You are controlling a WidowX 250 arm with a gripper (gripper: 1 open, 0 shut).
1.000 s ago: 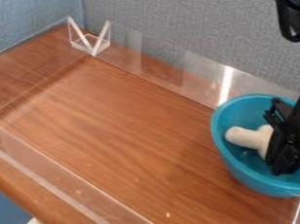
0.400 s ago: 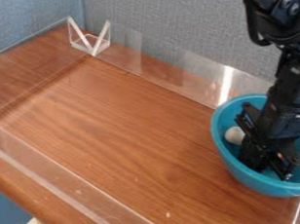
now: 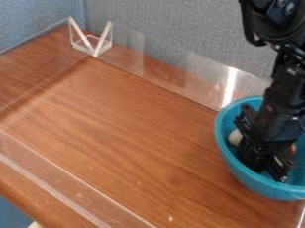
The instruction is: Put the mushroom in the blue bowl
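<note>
The mushroom (image 3: 236, 139), of which only a small pale patch shows past the left edge of the arm, lies inside the blue bowl (image 3: 231, 164), against the bowl's inner left wall; a bit of its orange cap shows past the arm's right edge. Judged from its look as a small toy, it is probably light and stiff, with a smooth skin that could slip under narrow fingers; the thick stem would be the surest place to take hold, the rounded cap being likelier to squirt free. The tool (image 3: 267, 160) reaches straight down into the bowl, over the mushroom, with its fingers drawn together; the frame does not show whether anything is clamped between them, since the dark fingers cover that spot. With the mushroom already within the bowl, the tool has come down over it, probably to take hold of it there. The glossy bowl is likely light too and could slide on the worktop (image 3: 114, 133) if the tool drags its wall. The bowl sits near the worktop's right corner, close to the low clear barrier (image 3: 186, 64) that runs round the edge. Well to the left of the bowl, at the far corner, stands a small clear bracket (image 3: 90, 39). Between the bracket and the bowl only bare wood grain shows.
</note>
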